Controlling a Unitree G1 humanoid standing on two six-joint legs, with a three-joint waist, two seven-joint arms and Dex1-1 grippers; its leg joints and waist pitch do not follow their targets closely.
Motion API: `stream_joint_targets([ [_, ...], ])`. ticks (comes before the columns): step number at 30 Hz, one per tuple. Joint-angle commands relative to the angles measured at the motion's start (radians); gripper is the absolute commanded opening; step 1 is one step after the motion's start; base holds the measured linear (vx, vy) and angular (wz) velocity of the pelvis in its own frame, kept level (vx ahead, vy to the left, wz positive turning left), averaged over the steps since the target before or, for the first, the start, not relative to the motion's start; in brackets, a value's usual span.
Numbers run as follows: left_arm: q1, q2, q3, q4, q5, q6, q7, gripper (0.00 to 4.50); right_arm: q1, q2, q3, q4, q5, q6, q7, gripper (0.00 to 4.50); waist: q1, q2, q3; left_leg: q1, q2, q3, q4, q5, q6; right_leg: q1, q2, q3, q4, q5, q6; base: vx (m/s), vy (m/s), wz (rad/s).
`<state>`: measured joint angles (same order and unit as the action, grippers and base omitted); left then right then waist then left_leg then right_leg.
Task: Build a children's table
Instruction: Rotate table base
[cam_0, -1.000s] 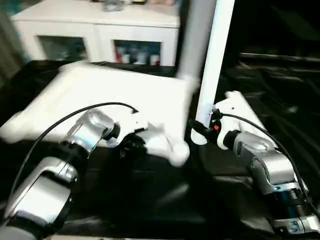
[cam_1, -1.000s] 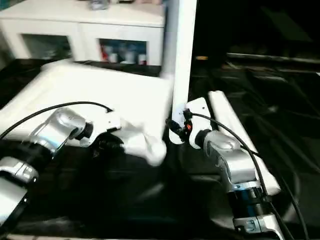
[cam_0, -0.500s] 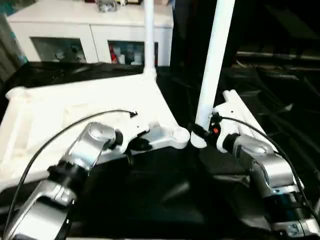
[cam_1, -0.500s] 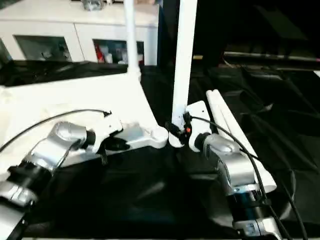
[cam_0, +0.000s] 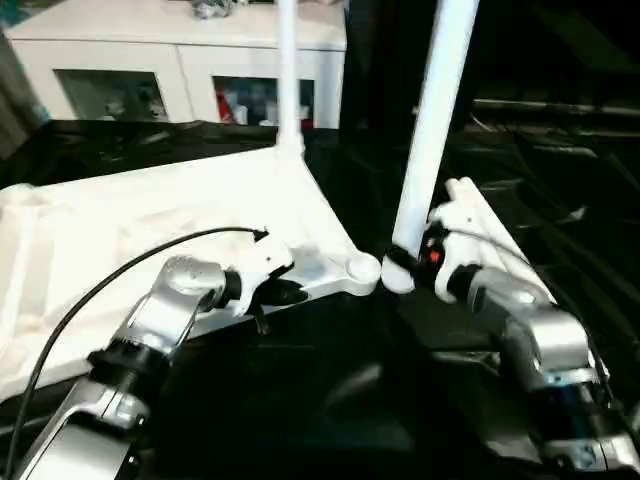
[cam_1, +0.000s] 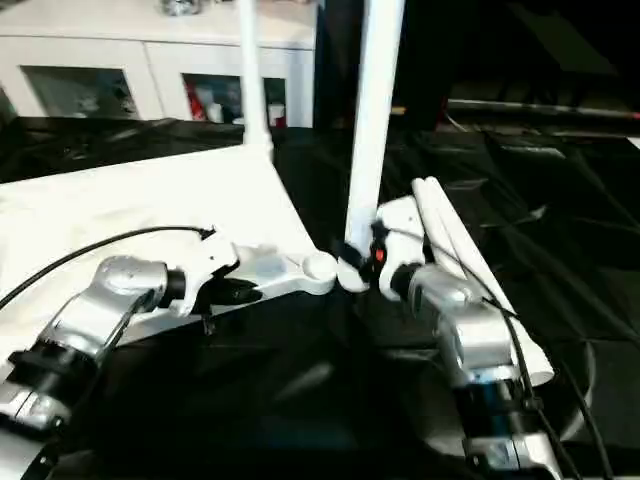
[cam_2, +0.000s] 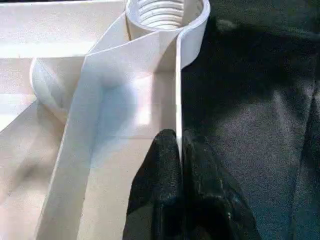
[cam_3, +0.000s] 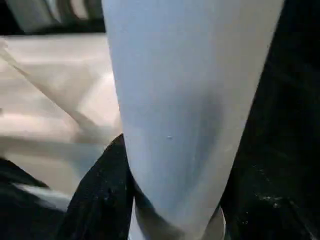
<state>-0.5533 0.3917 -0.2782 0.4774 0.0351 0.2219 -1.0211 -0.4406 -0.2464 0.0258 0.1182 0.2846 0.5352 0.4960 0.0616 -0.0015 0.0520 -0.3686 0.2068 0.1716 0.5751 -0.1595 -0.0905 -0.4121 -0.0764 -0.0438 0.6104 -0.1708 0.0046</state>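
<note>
Settled flat on the black counter, our stiff, light white plastic tabletop is rim-pinched by our left end effector; the right end effector clamps a smooth tapered white leg near its base.

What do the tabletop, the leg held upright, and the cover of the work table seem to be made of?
Tabletop: likely moulded plastic, smooth white, semi-matte; thin ribs and a threaded corner socket suggest moulding.
Upright leg: apparently the same white plastic, smooth with a soft sheen, tapered.
Work table cover: looks like black fabric or sheeting; it creases and wrinkles, with a faint shine.
</note>
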Motion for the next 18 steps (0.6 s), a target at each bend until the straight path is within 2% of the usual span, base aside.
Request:
stream_joint_targets([
  [1,0.017,-0.006,-0.034,-0.013,0.009,-0.04,-0.012,0.29,-0.019,0.003,-0.023,-0.035,0.037,0.002,0.011,1.89,0.008,-0.002,-0.066,0.009,0.009,0.004,-0.06,-0.23,0.012,0.047,-0.047,0.034,-0.078,-0.277,-0.158,0.0,0.0,0.0],
  [2,0.011,-0.006,-0.035,-0.031,0.007,-0.023,-0.015,0.58,-0.018,-0.002,-0.027,-0.056,0.044,0.013,0.016,1.89,0.007,0.007,-0.066,0.01,0.011,0.003,-0.062,-0.239,0.002,0.047,-0.044,0.034,-0.079,-0.26,-0.161,0.0,0.0,0.0],
  [3,0.003,-0.009,-0.035,-0.045,0.003,-0.005,-0.017,0.58,-0.021,-0.011,-0.031,-0.07,0.049,0.024,0.022,1.89,0.01,0.011,-0.069,0.012,0.011,0.003,-0.061,-0.236,-0.002,0.047,-0.043,0.034,-0.074,-0.237,-0.167,0.0,0.0,0.0],
  [4,-0.017,-0.01,-0.036,-0.047,0.0,0.02,-0.025,0.58,-0.03,-0.014,-0.043,-0.08,0.064,0.035,0.031,1.89,0.013,0.009,-0.07,0.013,0.011,0.005,-0.059,-0.226,-0.003,0.047,-0.041,0.034,-0.071,-0.198,-0.178,0.0,0.0,0.0],
  [5,-0.028,-0.006,-0.041,-0.052,0.002,0.022,-0.037,0.61,-0.034,-0.012,-0.054,-0.091,0.074,0.043,0.03,1.89,0.018,0.018,-0.07,0.011,0.009,0.004,-0.058,-0.222,-0.005,0.049,-0.041,0.035,-0.068,-0.181,-0.187,0.0,0.0,0.0],
  [7,-0.033,0.001,-0.046,-0.054,0.007,0.016,-0.046,0.92,-0.033,-0.008,-0.061,-0.101,0.079,0.047,0.027,1.89,0.021,0.012,-0.07,0.011,0.008,0.004,-0.059,-0.227,-0.009,0.051,-0.041,0.034,-0.068,-0.179,-0.186,0.0,0.0,0.0],
  [8,-0.042,0.003,-0.044,-0.059,-0.004,0.029,-0.069,0.99,-0.034,-0.01,-0.069,-0.107,0.087,0.053,0.027,1.89,0.022,0.019,-0.069,0.012,0.007,0.004,-0.06,-0.237,-0.015,0.05,-0.04,0.034,-0.071,-0.184,-0.185,0.0,0.0,0.0],
  [10,-0.038,0.003,-0.037,-0.071,-0.018,0.039,-0.078,0.99,-0.023,-0.014,-0.07,-0.119,0.097,0.057,0.026,1.89,0.025,0.013,-0.07,0.011,0.007,0.004,-0.06,-0.231,-0.019,0.053,-0.042,0.034,-0.068,-0.179,-0.189,0.0,0.0,0.0],
  [11,-0.037,0.007,-0.035,-0.073,-0.021,0.037,-0.08,0.99,-0.014,-0.016,-0.064,-0.127,0.097,0.06,0.026,1.89,0.023,0.003,-0.07,0.01,0.008,0.005,-0.06,-0.228,-0.017,0.054,-0.041,0.034,-0.069,-0.179,-0.19,0.0,0.0,0.0],
  [12,-0.035,0.011,-0.034,-0.079,-0.022,0.038,-0.081,0.99,-0.006,-0.019,-0.059,-0.138,0.096,0.066,0.025,1.89,0.024,-0.001,-0.07,0.009,0.008,0.004,-0.06,-0.222,-0.015,0.055,-0.042,0.033,-0.067,-0.18,-0.189,0.0,0.0,0.0],
  [13,-0.036,0.012,-0.033,-0.077,-0.021,0.037,-0.08,0.99,-0.005,-0.02,-0.057,-0.14,0.096,0.067,0.026,1.89,0.026,0.006,-0.069,0.009,0.008,0.004,-0.06,-0.217,-0.013,0.054,-0.043,0.034,-0.067,-0.189,-0.185,0.0,0.0,0.0],
  [14,-0.044,0.009,-0.033,-0.047,-0.015,0.022,-0.073,0.99,-0.001,-0.019,-0.05,-0.133,0.093,0.063,0.035,1.89,0.024,-0.001,-0.069,0.008,0.008,0.006,-0.06,-0.217,-0.011,0.054,-0.043,0.034,-0.069,-0.194,-0.182,0.0,0.0,0.0],
  [15,-0.047,0.006,-0.035,-0.032,-0.012,0.014,-0.07,0.99,-0.001,-0.017,-0.048,-0.125,0.093,0.058,0.04,1.89,0.028,-0.019,-0.069,0.005,0.007,0.005,-0.06,-0.2,-0.002,0.058,-0.046,0.033,-0.065,-0.215,-0.173,0.0,0.0,0.0],
  [16,-0.041,0.001,-0.036,-0.027,-0.007,0.01,-0.057,0.99,0.007,-0.015,-0.042,-0.122,0.084,0.056,0.036,1.89,0.028,0.005,-0.066,0.009,0.008,0.006,-0.06,-0.219,-0.007,0.047,-0.046,0.035,-0.076,-0.241,-0.165,0.0,0.0,0.0],
  [17,-0.039,-0.004,-0.033,-0.036,-0.009,0.02,-0.046,0.99,0.006,-0.021,-0.024,-0.128,0.062,0.065,0.025,1.89,0.024,-0.01,-0.066,0.008,0.009,0.007,-0.06,-0.225,-0.008,0.05,-0.044,0.034,-0.076,-0.246,-0.162,0.0,0.0,0.0],
  [18,-0.04,-0.01,-0.028,-0.035,-0.021,0.031,-0.054,0.99,0.005,-0.02,-0.023,-0.131,0.067,0.069,0.03,1.89,0.027,-0.007,-0.068,0.008,0.009,0.004,-0.062,-0.218,-0.014,0.052,-0.045,0.033,-0.072,-0.247,-0.16,0.0,0.0,0.0],
])
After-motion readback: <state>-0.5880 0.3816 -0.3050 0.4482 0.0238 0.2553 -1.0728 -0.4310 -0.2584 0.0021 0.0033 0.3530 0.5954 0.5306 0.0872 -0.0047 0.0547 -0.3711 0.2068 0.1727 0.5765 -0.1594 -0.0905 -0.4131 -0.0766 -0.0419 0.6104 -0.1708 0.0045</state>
